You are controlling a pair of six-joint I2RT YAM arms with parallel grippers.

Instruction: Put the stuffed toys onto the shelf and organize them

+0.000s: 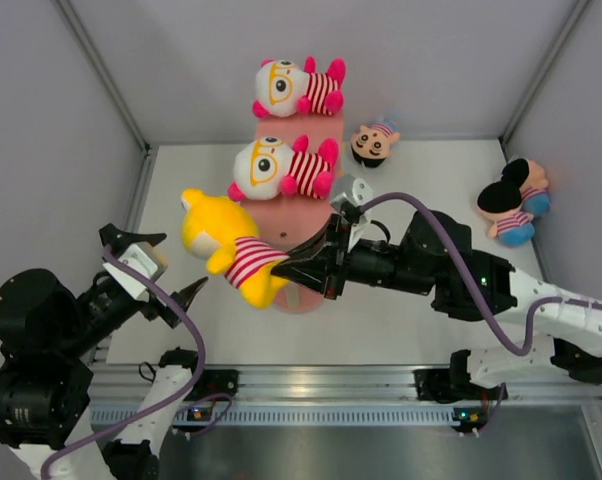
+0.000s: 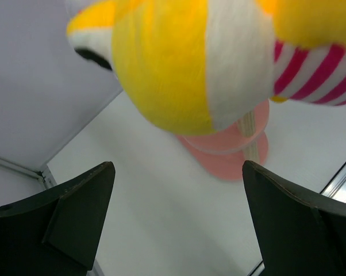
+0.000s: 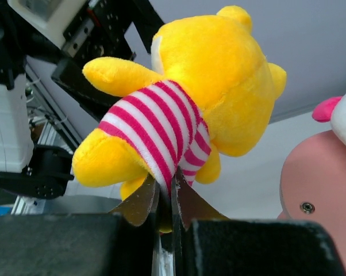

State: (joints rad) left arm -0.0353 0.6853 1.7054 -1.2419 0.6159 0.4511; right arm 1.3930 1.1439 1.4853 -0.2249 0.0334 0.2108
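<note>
My right gripper point(image 1: 291, 268) point(image 3: 166, 187) is shut on the striped shirt of a yellow bear point(image 1: 226, 245) point(image 3: 207, 75), holding it in the air left of the salmon-pink shelf point(image 1: 293, 215) point(image 3: 322, 184). The bear point(image 2: 167, 63) hangs in front of my left gripper point(image 1: 184, 263) point(image 2: 177, 172), which is wide open and holds nothing. One white-faced toy with orange glasses point(image 1: 296, 88) lies on the shelf's top tier. A second one point(image 1: 281, 167) lies on the tier below. The shelf's lower tiers and a wooden post point(image 2: 230, 152) show in the left wrist view.
A small black-haired doll point(image 1: 375, 142) sits on the table beside the shelf. A mouse-eared doll point(image 1: 516, 200) lies at the far right near the wall. Grey walls enclose the table on three sides; a metal rail point(image 1: 341, 385) runs along the near edge.
</note>
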